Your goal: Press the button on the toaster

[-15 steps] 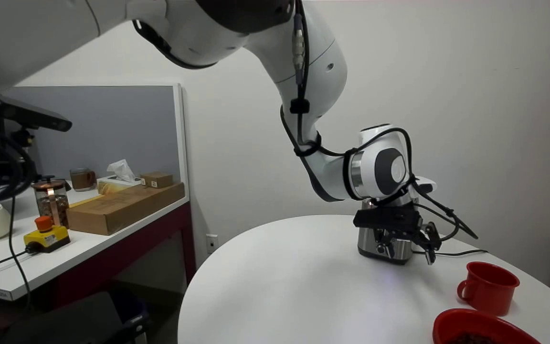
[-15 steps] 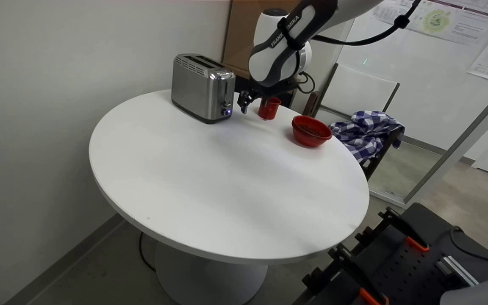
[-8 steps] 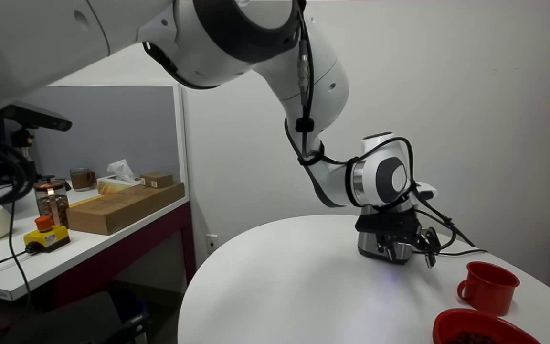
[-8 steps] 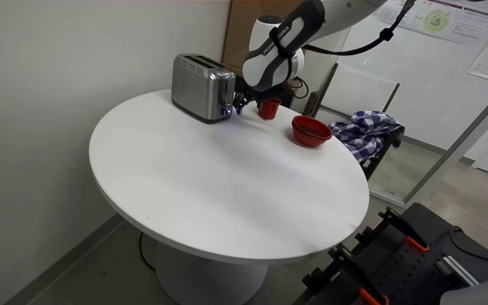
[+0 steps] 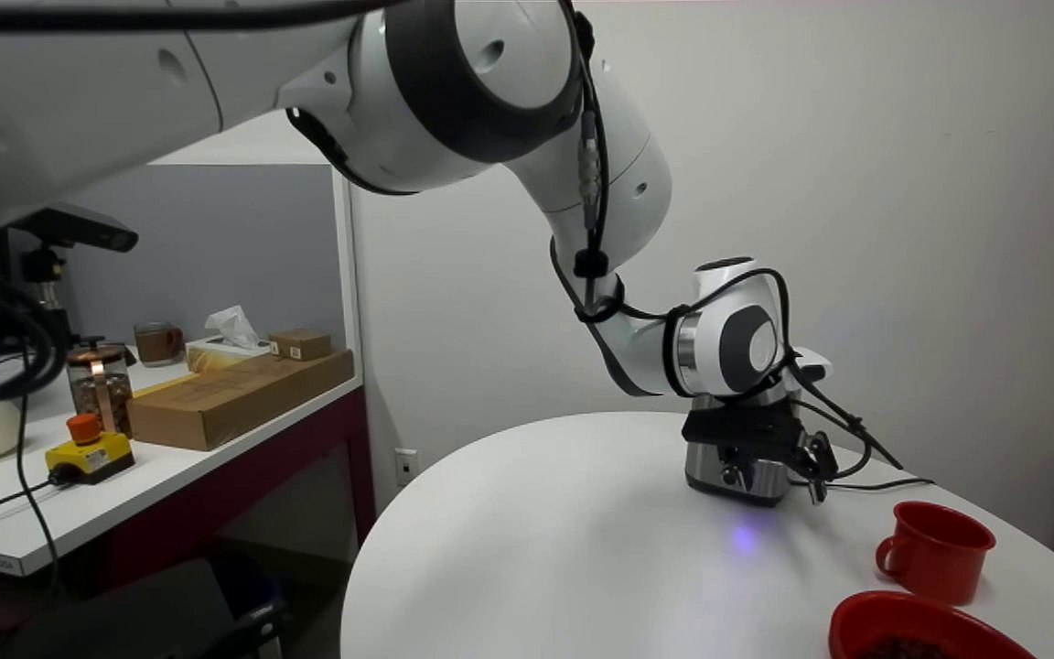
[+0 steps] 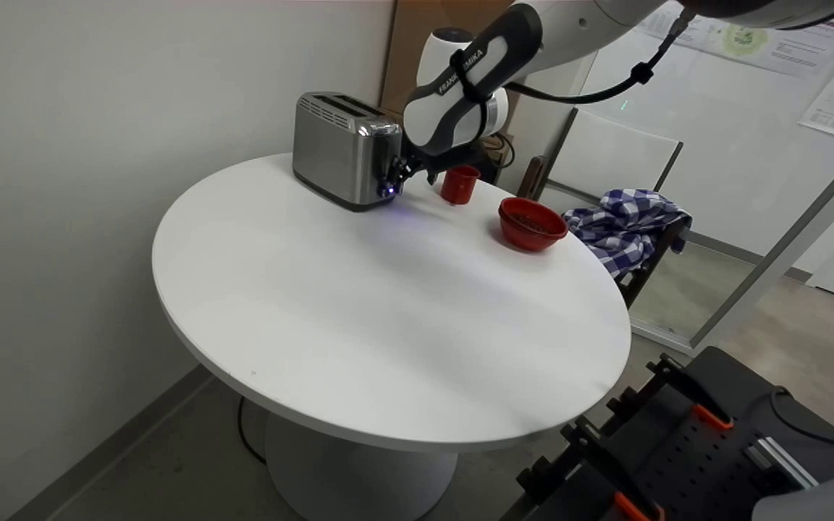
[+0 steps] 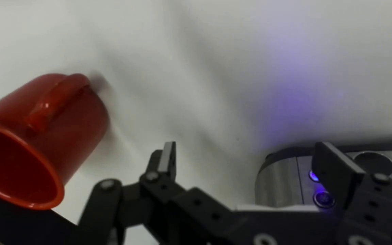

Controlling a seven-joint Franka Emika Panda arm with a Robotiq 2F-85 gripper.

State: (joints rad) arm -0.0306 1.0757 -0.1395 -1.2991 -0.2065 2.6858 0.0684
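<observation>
The silver toaster (image 6: 330,148) stands on the white round table in both exterior views, its body partly hidden behind my arm (image 5: 705,462). In the wrist view its control end (image 7: 279,182) is at lower right, with a ringed button (image 7: 324,199), a blue-lit button (image 7: 313,176) partly covered by a finger, and a dark round knob (image 7: 374,163). My gripper (image 7: 245,156) is open and empty, also seen in both exterior views (image 5: 780,485) (image 6: 415,179). One finger is in front of the toaster's control panel; I cannot tell whether it touches. The other finger is over the table.
A red cup (image 5: 939,556) stands near the gripper's outer finger, large at left in the wrist view (image 7: 80,119). A red bowl (image 6: 531,237) stands beyond it. The wall is behind the toaster. A black cord (image 5: 884,485) runs along the table from the toaster.
My gripper has moved lower and toward the toaster, so that one finger now overlaps its control end. The blue glow on the table is stronger. The gripper stays open; the toaster and cup have not moved.
</observation>
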